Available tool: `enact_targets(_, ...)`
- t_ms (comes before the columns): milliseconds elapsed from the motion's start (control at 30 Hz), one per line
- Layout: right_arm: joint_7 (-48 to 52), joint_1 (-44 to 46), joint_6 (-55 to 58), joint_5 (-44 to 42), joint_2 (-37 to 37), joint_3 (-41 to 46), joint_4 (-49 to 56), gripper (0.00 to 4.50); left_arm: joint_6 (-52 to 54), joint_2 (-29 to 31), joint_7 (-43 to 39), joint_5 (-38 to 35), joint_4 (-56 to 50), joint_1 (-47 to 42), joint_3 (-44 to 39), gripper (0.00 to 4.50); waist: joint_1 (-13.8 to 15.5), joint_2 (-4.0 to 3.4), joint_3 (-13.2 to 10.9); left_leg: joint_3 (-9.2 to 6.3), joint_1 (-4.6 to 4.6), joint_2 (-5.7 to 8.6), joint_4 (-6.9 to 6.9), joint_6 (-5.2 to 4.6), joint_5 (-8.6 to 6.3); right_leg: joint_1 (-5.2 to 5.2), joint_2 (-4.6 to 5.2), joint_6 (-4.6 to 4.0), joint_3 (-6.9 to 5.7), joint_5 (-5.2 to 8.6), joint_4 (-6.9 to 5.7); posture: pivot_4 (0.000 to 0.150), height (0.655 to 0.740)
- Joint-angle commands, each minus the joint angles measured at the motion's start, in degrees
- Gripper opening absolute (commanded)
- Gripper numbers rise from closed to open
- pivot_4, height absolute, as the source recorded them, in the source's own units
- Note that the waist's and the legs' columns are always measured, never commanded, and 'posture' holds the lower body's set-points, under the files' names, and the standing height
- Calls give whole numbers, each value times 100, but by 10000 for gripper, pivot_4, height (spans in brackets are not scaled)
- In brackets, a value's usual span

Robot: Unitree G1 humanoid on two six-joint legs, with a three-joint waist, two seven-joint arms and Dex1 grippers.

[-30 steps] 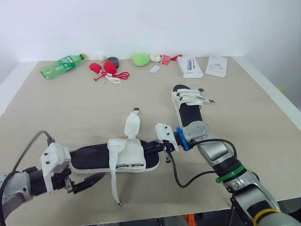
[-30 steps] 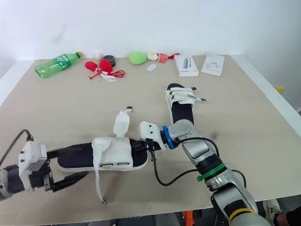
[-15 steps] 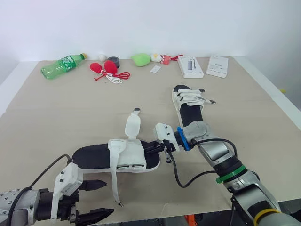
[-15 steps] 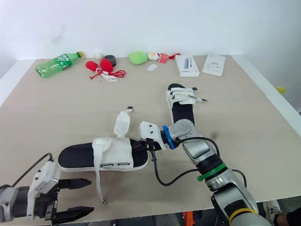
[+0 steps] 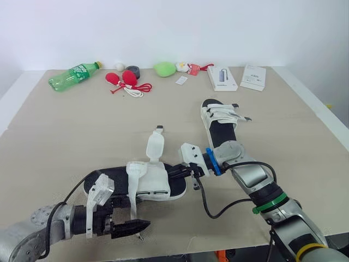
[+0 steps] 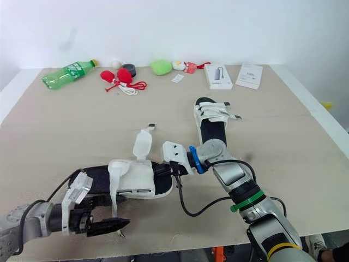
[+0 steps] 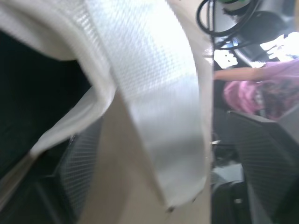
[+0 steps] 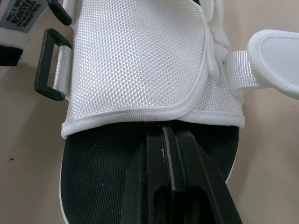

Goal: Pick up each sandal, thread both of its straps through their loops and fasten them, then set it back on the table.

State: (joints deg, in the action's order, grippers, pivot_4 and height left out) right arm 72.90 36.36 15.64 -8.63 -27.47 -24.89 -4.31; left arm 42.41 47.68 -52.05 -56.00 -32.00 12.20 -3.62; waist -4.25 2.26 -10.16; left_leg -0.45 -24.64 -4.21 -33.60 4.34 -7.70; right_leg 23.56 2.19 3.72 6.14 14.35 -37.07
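From the head cameras, a black-soled sandal with a white woven upper (image 5: 150,180) lies flat on the beige table (image 5: 65,131), near the front edge and left of centre. Its long white webbing strap (image 5: 132,197) hangs loose off the near side, unthreaded. The right gripper (image 5: 173,171) reaches in from the right onto the sandal's right end, apparently to pin it so it cannot slide. The left gripper (image 5: 134,216) comes in low from the near left, at the strap's free end. A second sandal of the same make (image 5: 219,126) lies farther right, with its straps laid across it. Whether those straps are fastened cannot be told.

In the left wrist view, the strap's end runs down between two ribbed black fingers (image 7: 79,158). They stand apart on either side without clamping it, which looks like lining up for a pinch.

In the right wrist view, the right fingers (image 8: 161,172) are pressed together with nothing between them. Their tips rest on the black footbed (image 8: 103,182), touching the edge of the white upper. The black plastic loops (image 8: 46,77) on the upper's side are empty, so threading is not yet begun.
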Motion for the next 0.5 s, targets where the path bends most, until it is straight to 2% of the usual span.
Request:
enact_targets(33,-16,-114,151,260,-212,-100,-48,0,236,94,-288,-145,123,-70,32,27561,0,0,0,0,0,0,0,0,0,0,0,0,0,0,0,1500,7400)
enact_targets(67,-17,-123,156,262,-227,-100,-32,0,292,107,-331,-177,155,-77,12,21838,0,0,0,0,0,0,-1,0,0,-1,0,0,0,0,0,1500,7400)
enact_targets(133,-23,-138,182,257,-258,-91,9,0,456,162,-431,-359,188,-64,-107,13415,3,0,0,0,-1,0,-2,0,0,0,0,1,0,0,0,1500,7400)
enact_targets(167,-24,-151,197,251,-280,-83,38,0,547,205,-481,-463,191,-54,-171,11336,7,0,0,0,-1,0,-2,0,0,0,1,1,0,1,0,1500,7400)
enact_targets(200,-25,-164,215,245,-297,-77,65,0,595,241,-529,-498,188,-46,-206,6915,9,0,0,0,-2,0,-2,0,-1,0,2,3,0,1,0,1500,7400)
enact_targets(267,-30,-189,238,238,-325,-79,113,0,616,232,-545,-462,197,-50,-213,909,11,0,0,-1,-2,0,-3,-1,-1,0,2,3,0,2,1,1500,7400)
enact_targets(500,-56,-176,289,223,-338,-91,155,0,651,-77,-309,-476,202,-283,-188,330,19,3,1,-3,-2,4,-5,0,-2,-2,5,4,0,3,1,1500,7400)
